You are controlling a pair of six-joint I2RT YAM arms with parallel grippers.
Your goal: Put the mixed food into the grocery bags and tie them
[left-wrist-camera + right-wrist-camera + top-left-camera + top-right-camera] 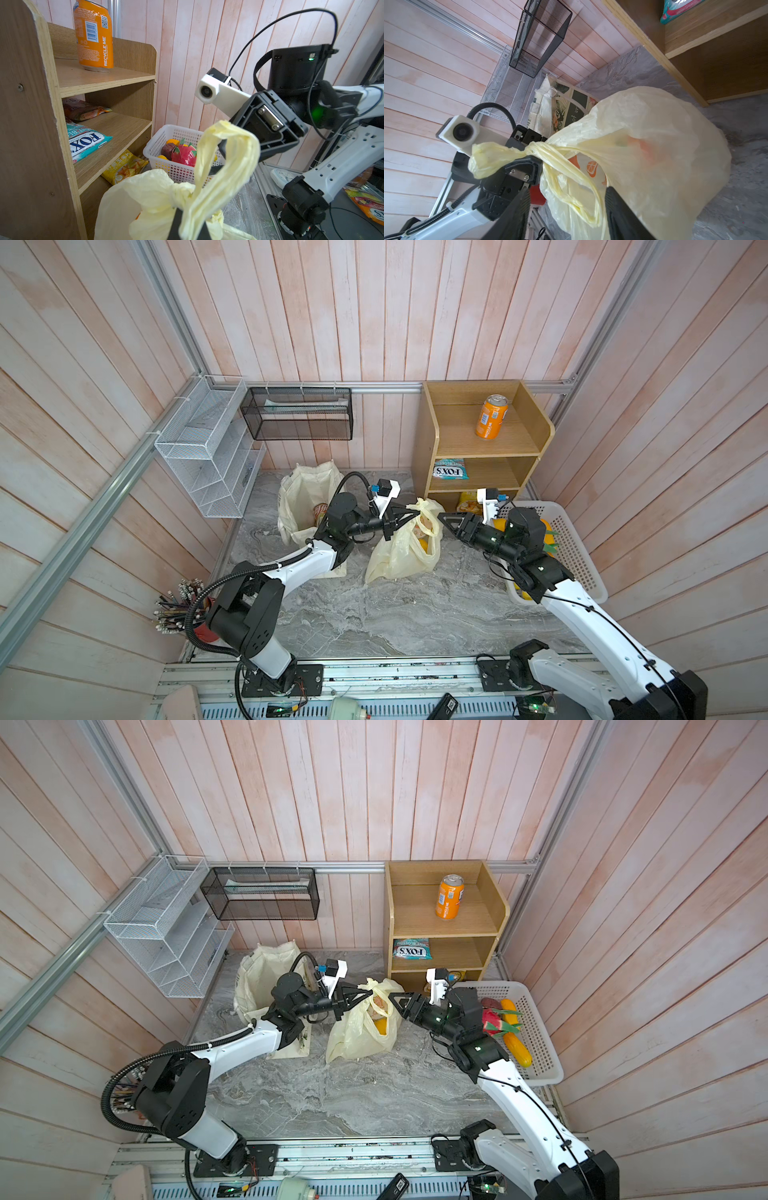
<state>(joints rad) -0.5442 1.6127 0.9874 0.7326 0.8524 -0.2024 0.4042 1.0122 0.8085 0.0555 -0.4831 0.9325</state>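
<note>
The left gripper is clamped on the bunched handles of the plastic carrier, which stands mid-table, the right gripper at 3 o'clock gapes, gripping nothing, and the canvas tote stands at the carrier's 10 o'clock.

Orange can on the top shelf reads "RECYCLE ME". Teal packet at its seven o'clock: "FOX'S". Canvas tote shows, perhaps, "of ar".
</note>
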